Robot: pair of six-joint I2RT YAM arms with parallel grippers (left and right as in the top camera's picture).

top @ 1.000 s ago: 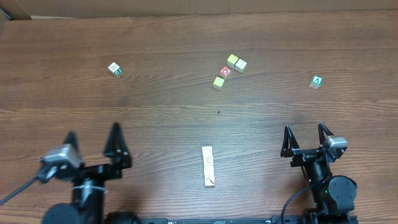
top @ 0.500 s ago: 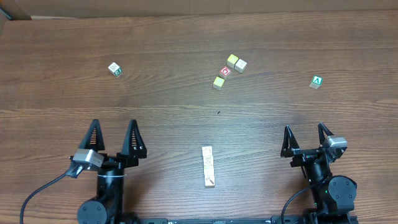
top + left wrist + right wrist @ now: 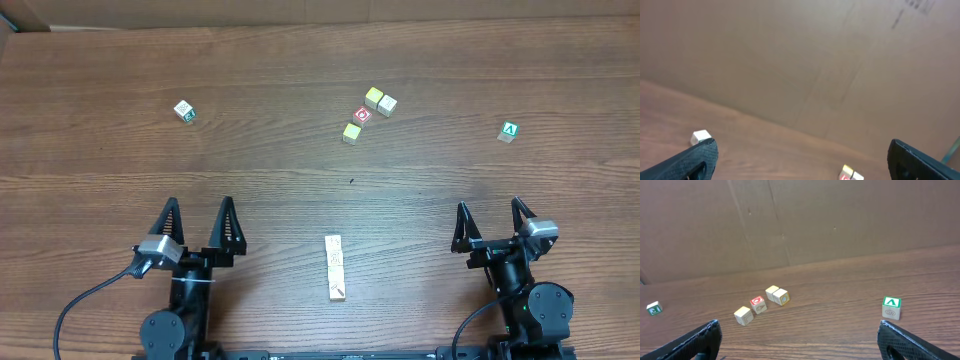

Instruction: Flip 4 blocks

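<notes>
Left hand (image 3: 198, 200) and right hand (image 3: 490, 203) both sat wide apart and empty, well back from the blocks (image 3: 387, 104). Four were clustered mid-table (image 3: 300, 60) on the far side, one far left, one far right. Likely light, rigid, smooth wood; pinch opposite flat faces.

Robot laboratory bench. We see a wood-grain table (image 3: 300, 190) beneath the left gripper (image 3: 198, 201) and right gripper (image 3: 490, 205), walled ahead of them by plain cardboard sheeting (image 3: 840, 220) (seams showing).

Six small wooden blocks rest flat, all toward the far side. A white block (image 3: 183, 110) with green marks sits alone at far left. Right of centre, a pale yellow block (image 3: 374, 97) touches a cream block (image 3: 387, 104). A second yellowish block (image 3: 352, 132) lies slightly nearer, apart.
</notes>
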